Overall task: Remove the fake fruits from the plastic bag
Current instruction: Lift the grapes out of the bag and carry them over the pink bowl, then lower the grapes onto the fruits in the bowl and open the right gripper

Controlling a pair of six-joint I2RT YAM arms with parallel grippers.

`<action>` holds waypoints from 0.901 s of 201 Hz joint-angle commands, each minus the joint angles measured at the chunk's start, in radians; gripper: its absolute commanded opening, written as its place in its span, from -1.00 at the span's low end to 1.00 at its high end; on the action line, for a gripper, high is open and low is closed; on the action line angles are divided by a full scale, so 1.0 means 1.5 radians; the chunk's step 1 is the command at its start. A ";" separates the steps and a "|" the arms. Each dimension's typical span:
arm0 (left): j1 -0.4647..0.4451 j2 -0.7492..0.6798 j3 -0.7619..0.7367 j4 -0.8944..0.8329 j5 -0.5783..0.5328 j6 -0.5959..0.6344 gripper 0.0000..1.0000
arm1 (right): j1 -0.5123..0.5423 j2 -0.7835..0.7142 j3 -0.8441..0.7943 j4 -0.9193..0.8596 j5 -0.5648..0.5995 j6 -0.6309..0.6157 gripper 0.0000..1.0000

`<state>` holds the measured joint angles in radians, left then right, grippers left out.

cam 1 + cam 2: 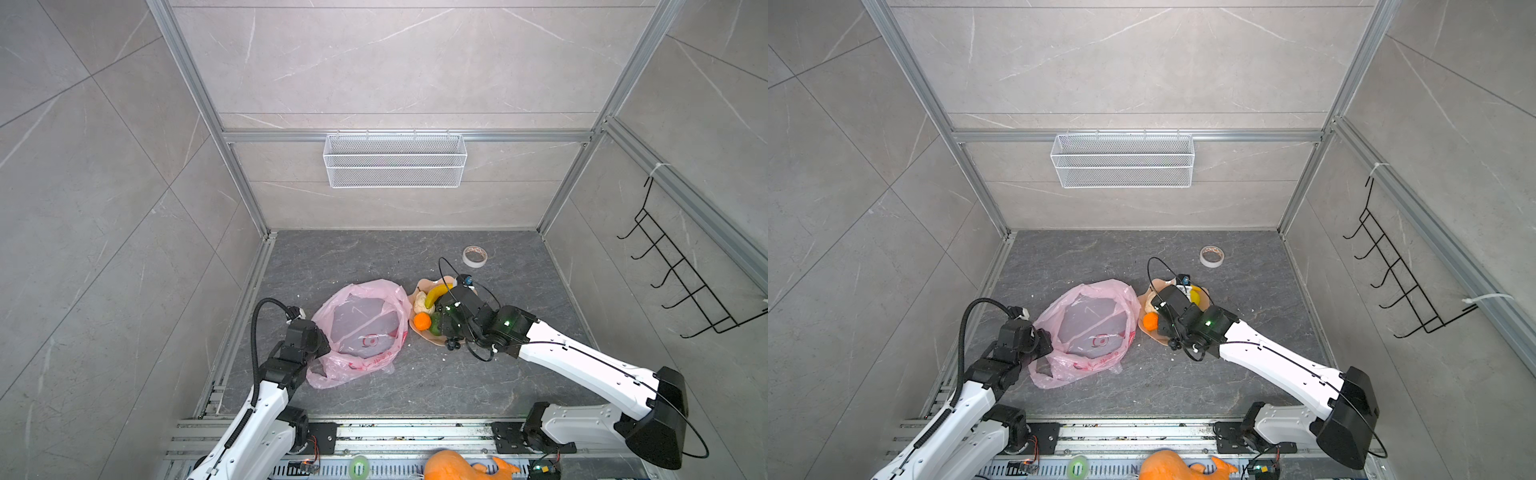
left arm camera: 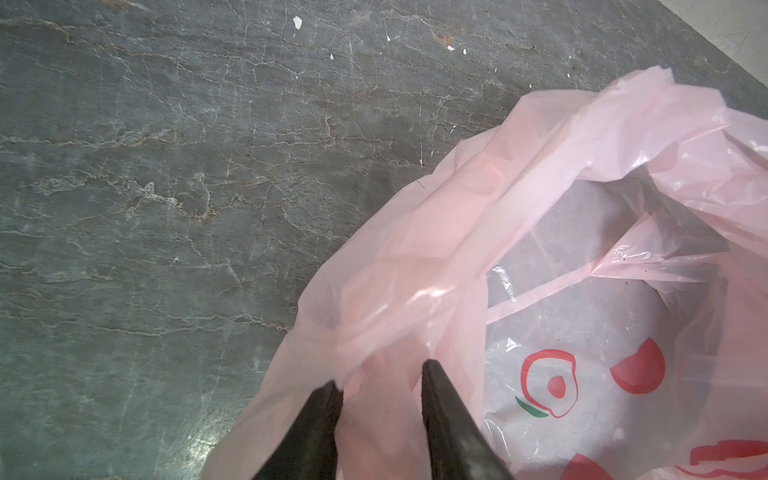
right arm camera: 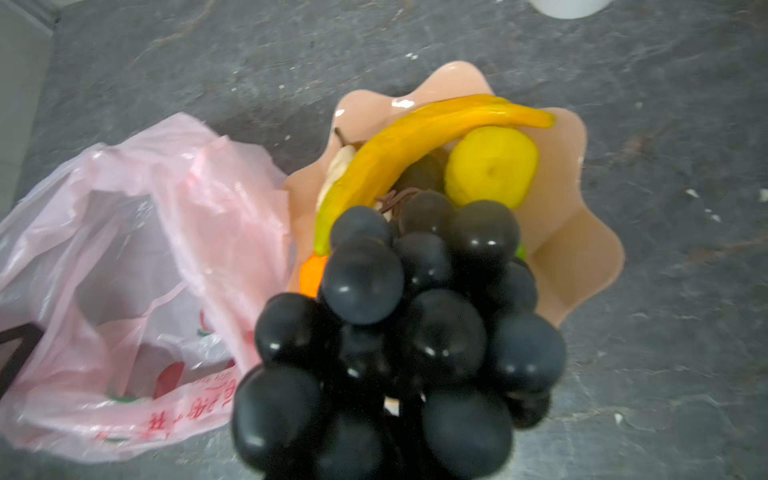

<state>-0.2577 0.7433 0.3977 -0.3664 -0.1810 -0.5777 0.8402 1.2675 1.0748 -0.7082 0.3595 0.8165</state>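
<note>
The pink plastic bag (image 1: 365, 328) (image 1: 1088, 328) lies open on the dark floor, and I see no fruit inside it. My left gripper (image 2: 380, 376) (image 1: 322, 347) is open around the bag's near-left rim, with film bunched between its fingers. Beside the bag, the peach plate (image 3: 582, 232) (image 1: 424, 286) holds a banana (image 3: 415, 141) (image 1: 436, 293), a lemon (image 3: 490, 166), an orange (image 1: 422, 321), a cream-white piece (image 1: 420, 303) and a green fruit (image 1: 435, 326). My right gripper (image 1: 444, 322) hangs over the plate, shut on the black grape bunch (image 3: 415, 332), which hides its fingers.
A tape roll (image 1: 475, 256) lies behind the plate. A white mesh basket (image 1: 395, 160) hangs on the back wall and a black hook rack (image 1: 681, 282) on the right wall. At the front rail sit a large orange object (image 1: 457, 465) and a green tape roll (image 1: 359, 467).
</note>
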 commanded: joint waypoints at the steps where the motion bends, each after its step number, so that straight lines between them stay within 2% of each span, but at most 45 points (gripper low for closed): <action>1: -0.001 -0.001 0.014 0.008 -0.001 0.001 -0.29 | -0.025 0.001 -0.012 -0.032 0.057 0.051 -0.42; 42: 0.000 -0.007 0.012 0.008 0.000 0.001 -0.29 | -0.064 0.035 -0.022 0.001 0.058 0.103 -0.41; 86: 0.000 -0.009 0.010 0.008 0.002 0.002 -0.29 | -0.085 0.073 -0.032 0.038 0.026 0.154 -0.38; 181: -0.001 -0.011 0.010 0.009 0.004 0.002 -0.29 | -0.129 0.114 -0.062 0.101 0.005 0.189 -0.35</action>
<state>-0.2573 0.7364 0.3977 -0.3664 -0.1795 -0.5777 0.6598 1.4136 1.0008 -0.5980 0.3763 1.0653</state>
